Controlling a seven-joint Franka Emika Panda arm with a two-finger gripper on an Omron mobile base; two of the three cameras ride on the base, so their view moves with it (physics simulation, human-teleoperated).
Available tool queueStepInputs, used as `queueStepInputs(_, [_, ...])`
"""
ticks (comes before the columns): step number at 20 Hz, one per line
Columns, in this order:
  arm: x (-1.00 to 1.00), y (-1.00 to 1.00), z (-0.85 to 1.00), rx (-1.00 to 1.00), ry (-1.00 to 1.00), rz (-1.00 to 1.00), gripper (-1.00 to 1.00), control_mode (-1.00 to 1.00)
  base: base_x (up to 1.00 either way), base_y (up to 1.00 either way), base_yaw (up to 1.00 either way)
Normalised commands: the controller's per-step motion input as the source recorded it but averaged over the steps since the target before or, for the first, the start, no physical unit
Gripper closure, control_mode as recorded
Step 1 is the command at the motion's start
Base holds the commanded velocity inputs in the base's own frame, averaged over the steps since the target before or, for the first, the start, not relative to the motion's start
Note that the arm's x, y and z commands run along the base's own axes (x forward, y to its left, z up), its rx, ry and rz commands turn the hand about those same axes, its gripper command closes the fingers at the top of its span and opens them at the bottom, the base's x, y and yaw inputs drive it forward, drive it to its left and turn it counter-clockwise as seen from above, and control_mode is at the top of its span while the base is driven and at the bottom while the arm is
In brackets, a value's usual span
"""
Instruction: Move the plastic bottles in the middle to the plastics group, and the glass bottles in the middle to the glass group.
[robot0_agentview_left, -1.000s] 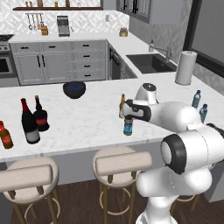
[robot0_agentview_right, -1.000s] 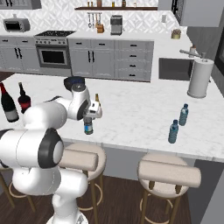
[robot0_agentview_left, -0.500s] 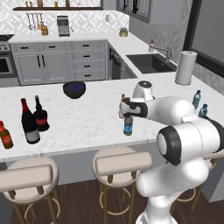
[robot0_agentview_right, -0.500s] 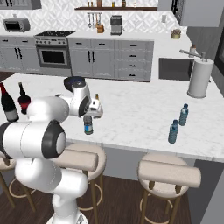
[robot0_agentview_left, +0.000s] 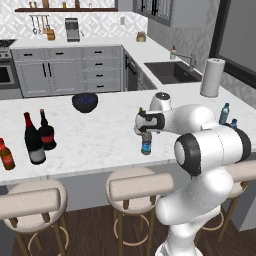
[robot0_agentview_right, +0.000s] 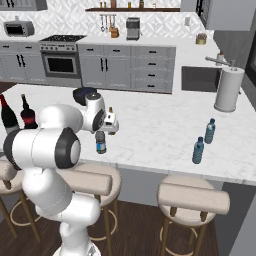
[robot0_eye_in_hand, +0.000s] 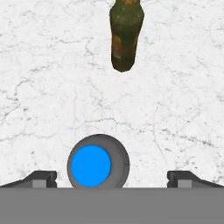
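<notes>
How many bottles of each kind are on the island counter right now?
Clear water bottles: 3
Dark glass bottles: 2
Amber beer bottle: 1
Orange-red bottle: 1
Total: 7

Counter (robot0_agentview_left: 100, 135) — white marble with grey veining, smooth, slight sheen. Small clear blue-tinted plastic water bottle (robot0_agentview_left: 146, 144) with a glossy blue cap (robot0_eye_in_hand: 91, 166). Slim amber glass beer bottle (robot0_eye_in_hand: 125, 35) — shiny. Stool seats (robot0_agentview_left: 142, 185): matt beige upholstery, wooden legs.
</notes>
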Motion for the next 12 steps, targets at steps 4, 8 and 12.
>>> queueStepInputs(4, [0.00, 0.00, -0.01, 0.00, 0.00, 0.05, -1.00, -1.00, 0.00, 0.00, 0.00])
queueStepInputs(8, [0.00, 0.01, -0.07, 0.00, 0.00, 0.09, -1.00, -1.00, 0.00, 0.00, 0.00])
queueStepInputs(12, [0.00, 0.01, -0.09, 0.00, 0.00, 0.10, -1.00, -1.00, 0.00, 0.00, 0.00])
